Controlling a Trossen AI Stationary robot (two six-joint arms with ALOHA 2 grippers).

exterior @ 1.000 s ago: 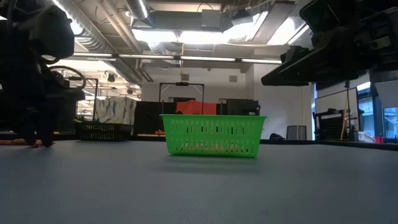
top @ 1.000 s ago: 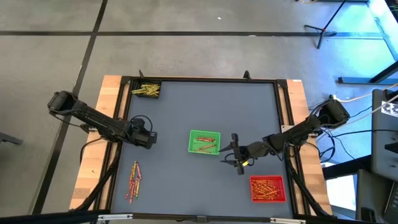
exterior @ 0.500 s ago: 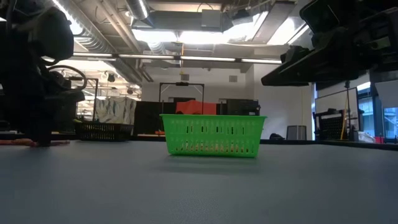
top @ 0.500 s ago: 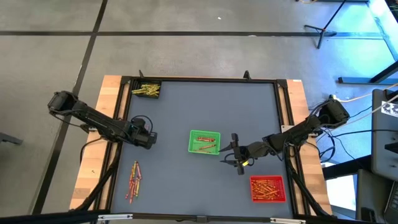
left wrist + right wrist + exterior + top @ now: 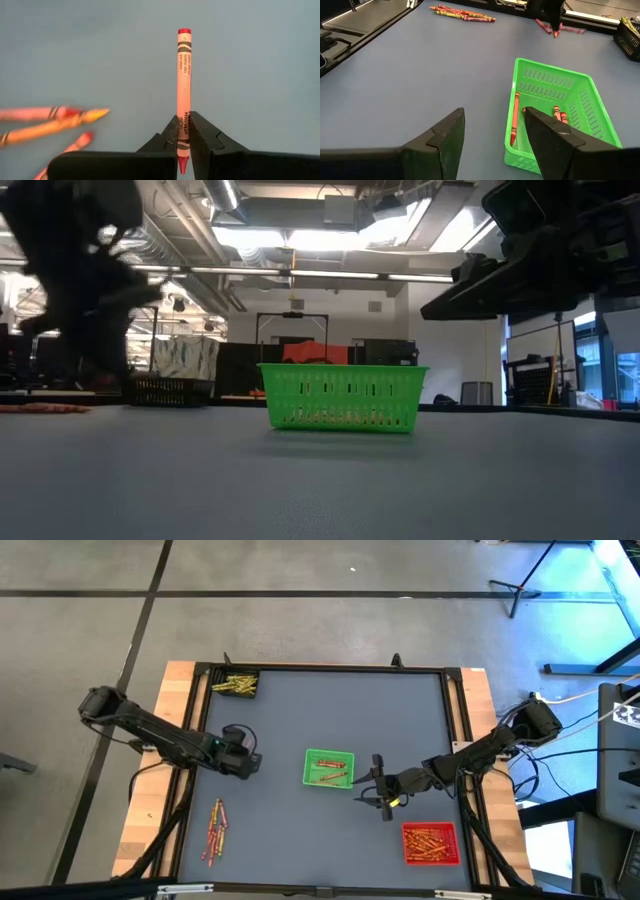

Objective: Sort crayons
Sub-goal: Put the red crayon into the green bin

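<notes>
Left gripper (image 5: 183, 142) is clamped on a red paper-wrapped crayon (image 5: 183, 90); the two dark fingers (image 5: 205, 137) pinch its lower end and the rest of the stick pokes straight out past the tips. In the high view the left gripper (image 5: 243, 762) sits over the grey table mat (image 5: 300, 700) at about 9 o'clock, arm reaching in from the table's left edge, elbow bent, wrist pointing toward the centre.

Loose pile of red, orange and yellow crayons (image 5: 214, 831) lies on the mat at 7 o'clock, near the held crayon but apart from it; a few others show blurred in the left wrist view (image 5: 50, 122).

Right gripper (image 5: 380, 794) hangs with fingers spread and nothing between them, at roughly 4 o'clock, just beside the small green slotted plastic tray (image 5: 329, 767) near centre. That arm comes in from the right edge, stretched low across the mat. Green tray holds several orange-red crayons (image 5: 514, 120).

Red square tray (image 5: 430, 843) with a heap of crayons at 5 o'clock. Dark basket (image 5: 234, 683) with yellow-green crayons at 11 o'clock.
</notes>
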